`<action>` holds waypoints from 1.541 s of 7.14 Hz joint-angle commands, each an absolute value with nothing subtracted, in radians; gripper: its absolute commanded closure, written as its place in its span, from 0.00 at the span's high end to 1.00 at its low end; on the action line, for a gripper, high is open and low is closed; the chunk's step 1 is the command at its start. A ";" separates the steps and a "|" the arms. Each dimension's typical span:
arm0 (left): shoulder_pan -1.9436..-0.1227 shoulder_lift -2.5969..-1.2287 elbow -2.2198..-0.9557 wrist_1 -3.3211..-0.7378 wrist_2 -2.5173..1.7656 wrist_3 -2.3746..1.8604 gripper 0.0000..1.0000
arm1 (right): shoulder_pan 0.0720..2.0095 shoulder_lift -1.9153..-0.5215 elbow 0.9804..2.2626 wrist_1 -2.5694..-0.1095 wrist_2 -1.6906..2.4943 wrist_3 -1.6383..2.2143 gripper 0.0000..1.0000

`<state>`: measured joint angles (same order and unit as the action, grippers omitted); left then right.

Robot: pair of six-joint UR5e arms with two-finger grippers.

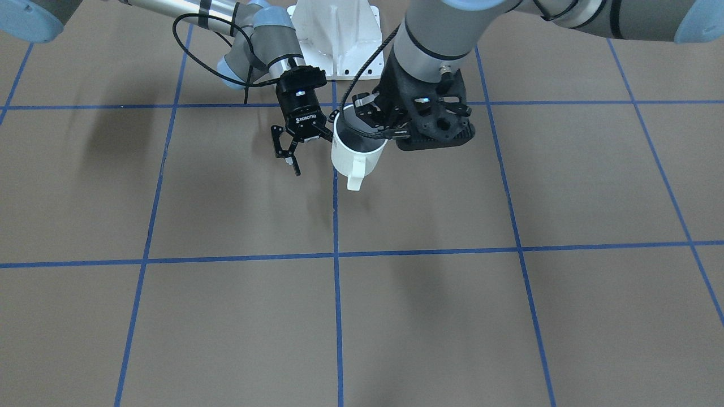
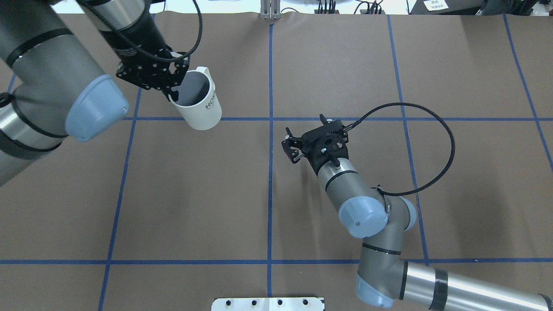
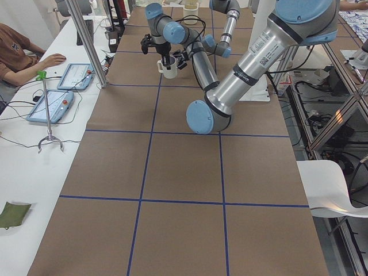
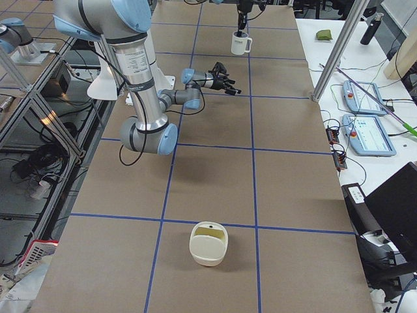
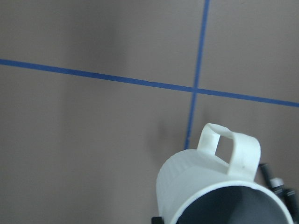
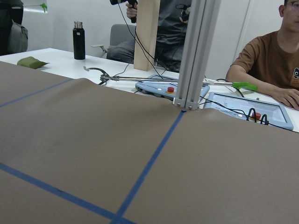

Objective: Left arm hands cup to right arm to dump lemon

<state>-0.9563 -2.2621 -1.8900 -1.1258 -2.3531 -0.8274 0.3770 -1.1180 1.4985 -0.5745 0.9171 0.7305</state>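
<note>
- My left end effector (image 2: pixel 172 91) pinches the cup (image 2: pixel 203 110) by its rim, aloft at the surface's (image 2: pixel 389 194) 10 o'clock.
- Right end effector (image 2: pixel 289 149) spread, empty, at the cup's 4 o'clock.
- I judge handover and dumping remain; lemon unseen.

Robotics lab for sure, not a home or a shop. The table (image 3: pixel 184 172) is wrapped in brown paper with a blue tape grid (image 1: pixel 336 254). The left arm (image 3: pixel 253 57) and right arm (image 4: pixel 140 72) are industrial-type arms standing on a white mount (image 1: pixel 336 39) at the table's robot-side edge. An aluminium post (image 6: pixel 196 51) stands at the opposite edge, where a white side bench (image 3: pixel 17 172) carries control tablets (image 4: pixel 371 134). A guy in a brown T-shirt (image 6: pixel 271 65) sits there. Past the robot-side edge is a metal frame with cable bundles (image 4: pixel 39 163), maybe power gear, hard to tell.
</note>
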 commanded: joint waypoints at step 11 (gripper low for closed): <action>-1.100 -1.605 -1.686 -1.779 -2.279 -0.445 0.68 | 1.109 -1.252 1.513 -0.962 2.103 0.732 0.99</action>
<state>-1.0963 -1.6211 -1.6930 -1.7726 -2.2779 -0.4536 1.1067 -1.2467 1.5097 -0.9518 2.0769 0.7324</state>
